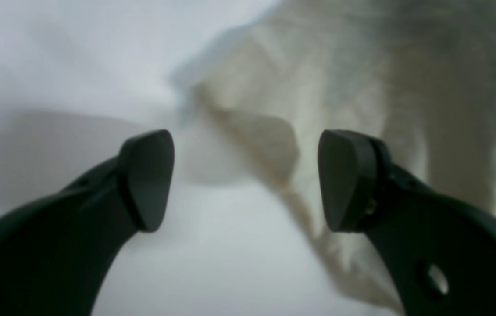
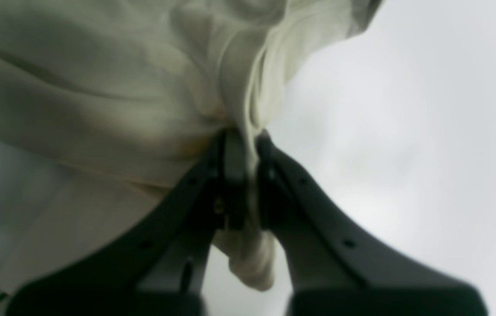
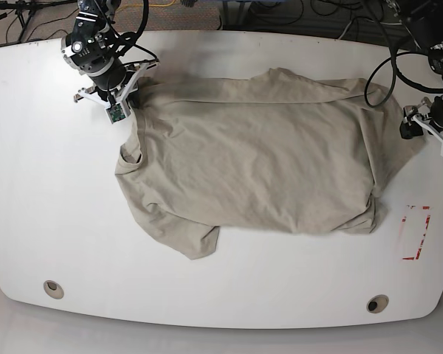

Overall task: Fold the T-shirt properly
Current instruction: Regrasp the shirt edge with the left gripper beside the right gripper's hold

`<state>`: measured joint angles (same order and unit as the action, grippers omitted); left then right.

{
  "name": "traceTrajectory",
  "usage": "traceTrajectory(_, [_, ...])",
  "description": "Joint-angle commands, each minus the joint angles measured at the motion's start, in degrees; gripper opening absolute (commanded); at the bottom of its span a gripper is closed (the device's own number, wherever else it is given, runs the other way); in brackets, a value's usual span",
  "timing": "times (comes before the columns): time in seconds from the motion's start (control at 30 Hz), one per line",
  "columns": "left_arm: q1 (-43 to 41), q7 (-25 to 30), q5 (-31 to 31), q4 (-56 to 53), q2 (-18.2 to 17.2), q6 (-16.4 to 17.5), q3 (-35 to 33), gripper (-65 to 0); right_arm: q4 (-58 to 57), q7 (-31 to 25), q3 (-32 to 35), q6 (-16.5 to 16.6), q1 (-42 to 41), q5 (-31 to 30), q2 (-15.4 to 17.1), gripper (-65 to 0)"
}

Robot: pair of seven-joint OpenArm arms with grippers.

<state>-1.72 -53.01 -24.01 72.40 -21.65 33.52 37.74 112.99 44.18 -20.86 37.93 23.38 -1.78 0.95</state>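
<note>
The T-shirt (image 3: 258, 158) lies spread but wrinkled across the middle of the white tabletop (image 3: 229, 284), one sleeve trailing toward the tabletop's near edge and its far hem running along the far side.

The right end effector (image 2: 245, 175) sits at the shirt's far corner, on the left of the base view. Its jaws are pinched tight on a bunched ridge of the cloth, with a small lobe of fabric hanging below the grip. The left end effector (image 1: 245, 180) hovers at the shirt's opposite end, just beside the cloth's edge. Its jaws stand wide apart with nothing between them, and a seamed edge of the shirt runs on the tabletop just beyond them.

By my reading, the step in hand is securing two corners of the shirt before a fold or a straightening pull: one corner is gripped, the other is not yet taken.

The next move seems to call for the left end effector to come down onto the shirt's edge and close on it, catching enough cloth to hold. The grip should match the right one along the same side of the shirt, so that both arms can lift or drag it evenly. The bunched cloth at that end may make a clean single-layer pinch hard.
</note>
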Motion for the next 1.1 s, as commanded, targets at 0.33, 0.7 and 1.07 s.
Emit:
traceTrajectory(0.33, [4.2,3.0,-0.5,-7.8,-1.6,0.0,-2.0,-17.1,1.3,-0.9,-0.2,0.0,-0.2,-1.0,0.3,-65.0])
traceTrajectory(0.7, [5.2,5.1,-0.5,-10.6,-1.6,-0.1,-6.8,-56.4,1.3,-0.9,-0.2,0.0,-1.2,-1.0,0.3,-65.0])
traceTrajectory(1.07, [1.8,2.9,-1.1,0.3,-1.5,0.0,-3.2,-65.0,1.3,-0.9,-0.3,0.1,-1.4,-1.1,0.3,-65.0])
